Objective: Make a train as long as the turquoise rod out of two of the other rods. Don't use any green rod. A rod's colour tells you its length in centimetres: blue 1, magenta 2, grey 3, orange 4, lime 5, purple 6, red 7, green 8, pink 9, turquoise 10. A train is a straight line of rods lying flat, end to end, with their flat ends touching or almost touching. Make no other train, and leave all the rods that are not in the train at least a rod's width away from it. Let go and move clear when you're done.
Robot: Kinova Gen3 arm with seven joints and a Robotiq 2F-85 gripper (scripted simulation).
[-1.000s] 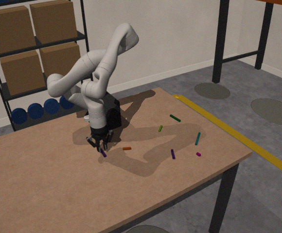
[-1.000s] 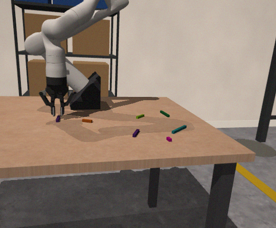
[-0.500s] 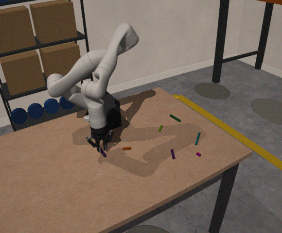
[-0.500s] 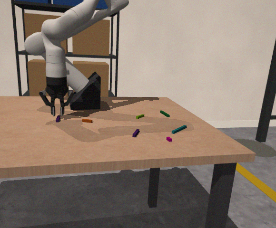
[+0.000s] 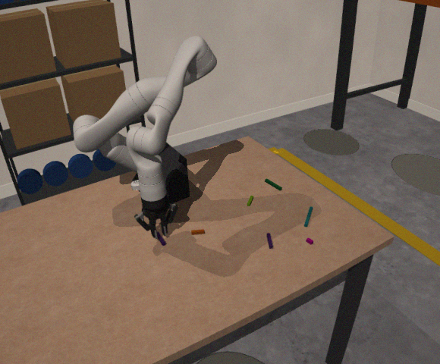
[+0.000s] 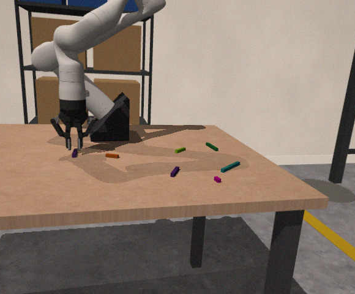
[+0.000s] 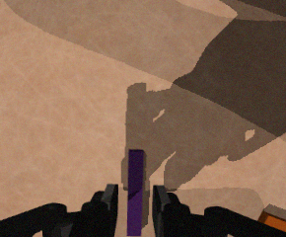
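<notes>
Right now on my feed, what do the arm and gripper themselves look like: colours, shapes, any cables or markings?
The arm is smooth, rounded, off-white tubular segments with thin dark seam lines at the joints. It rises from a black angular base block. The gripper is black, with two linkage-style fingers ending in slim grey pads. No loose cables or printed markings show.

No readable text in any view.

I am looking over the cardboard boxes (image 5: 83, 32) on the shelf rack (image 5: 130, 47), the rods on the surface (image 5: 75, 297) and the yellow floor stripe (image 5: 408, 239), and I am finding no lettering, label, brand, number or sign on any of them.
</notes>
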